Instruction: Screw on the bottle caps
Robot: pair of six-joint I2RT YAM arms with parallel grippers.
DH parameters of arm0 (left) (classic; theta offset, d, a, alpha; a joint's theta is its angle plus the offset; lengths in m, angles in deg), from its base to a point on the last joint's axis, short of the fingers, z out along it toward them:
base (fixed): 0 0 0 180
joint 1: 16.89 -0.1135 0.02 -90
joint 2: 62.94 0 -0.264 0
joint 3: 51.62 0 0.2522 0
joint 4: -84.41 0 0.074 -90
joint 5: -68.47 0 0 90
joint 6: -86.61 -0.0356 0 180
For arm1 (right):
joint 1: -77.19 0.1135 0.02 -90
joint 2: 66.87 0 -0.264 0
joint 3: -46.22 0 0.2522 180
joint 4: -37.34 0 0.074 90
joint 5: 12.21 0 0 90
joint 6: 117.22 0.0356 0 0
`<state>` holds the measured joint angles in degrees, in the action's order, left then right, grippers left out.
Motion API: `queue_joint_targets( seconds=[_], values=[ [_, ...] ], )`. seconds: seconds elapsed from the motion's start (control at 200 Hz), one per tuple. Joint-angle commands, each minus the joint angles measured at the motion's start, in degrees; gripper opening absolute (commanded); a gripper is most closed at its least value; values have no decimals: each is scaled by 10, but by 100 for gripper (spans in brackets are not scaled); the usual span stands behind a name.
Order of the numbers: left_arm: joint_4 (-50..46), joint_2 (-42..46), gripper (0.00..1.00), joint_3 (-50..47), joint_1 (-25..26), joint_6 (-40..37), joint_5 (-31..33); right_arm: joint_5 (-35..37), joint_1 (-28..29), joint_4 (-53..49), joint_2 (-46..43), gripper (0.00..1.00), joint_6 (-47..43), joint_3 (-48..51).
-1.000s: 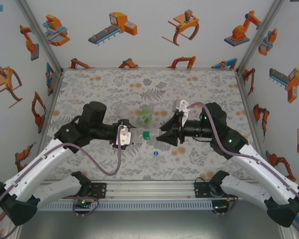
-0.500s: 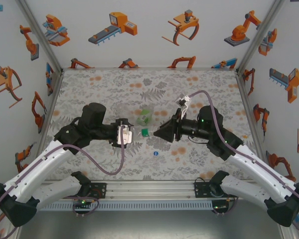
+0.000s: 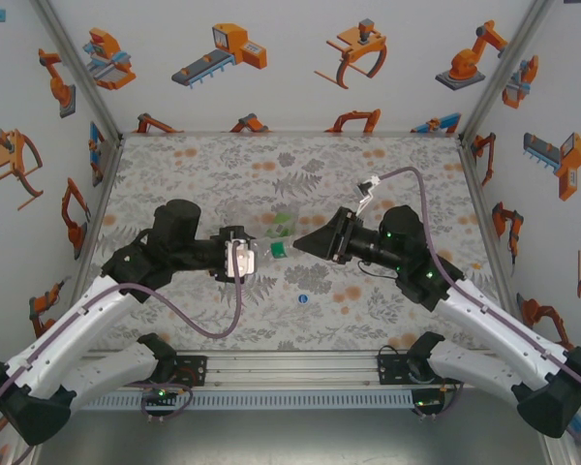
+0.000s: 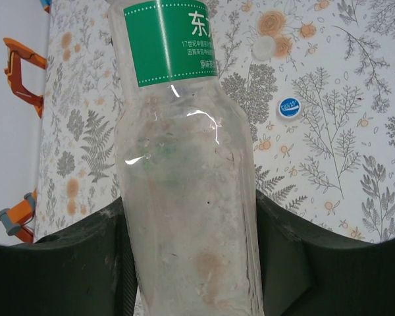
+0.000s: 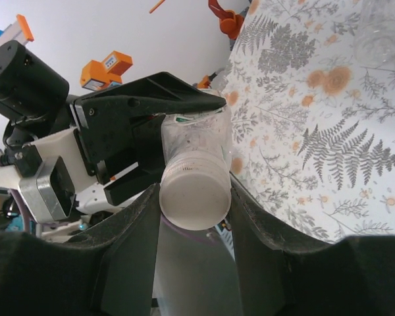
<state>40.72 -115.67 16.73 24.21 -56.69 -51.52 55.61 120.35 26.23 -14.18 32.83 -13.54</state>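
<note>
Right wrist: white cap (image 5: 194,197) on bottle (image 5: 199,137)

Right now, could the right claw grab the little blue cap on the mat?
Probably not yet. The right claw is shut on a white cap at the mouth of the bottle that the left claw holds. The blue cap lies in the open on the mat, nothing blocking it.

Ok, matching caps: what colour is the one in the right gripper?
White cap, clearest in the right wrist view.
</note>
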Motion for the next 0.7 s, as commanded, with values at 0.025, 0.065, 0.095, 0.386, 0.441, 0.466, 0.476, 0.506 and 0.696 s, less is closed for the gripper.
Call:
queue_joint_targets(
  seconds=[0.025,0.065,0.095,0.386,0.441,0.466,0.476,0.506,0.696],
  values=[
    [45,10,0,3,16,-6,-108,-36,5,43,12,0,32,-3],
    [49,12,0,2,17,-1,-111,-41,5,29,10,0,14,-12],
    [54,15,0,2,16,5,-117,-47,5,15,8,0,-5,-21],
    [76,5,0,22,18,47,-218,-91,5,-174,1,0,-188,-141],
    [87,4,0,19,19,53,-217,-95,5,-186,7,0,-187,-153],
    [95,5,0,16,20,59,-212,-95,5,-189,11,0,-180,-157],
    [98,4,0,15,20,62,-209,-94,5,-190,11,0,-177,-158],
    [113,5,0,12,21,73,-201,-92,5,-191,13,0,-166,-158],
    [167,-7,0,7,46,110,-124,-88,5,-223,45,0,-82,-184]
  ],
)
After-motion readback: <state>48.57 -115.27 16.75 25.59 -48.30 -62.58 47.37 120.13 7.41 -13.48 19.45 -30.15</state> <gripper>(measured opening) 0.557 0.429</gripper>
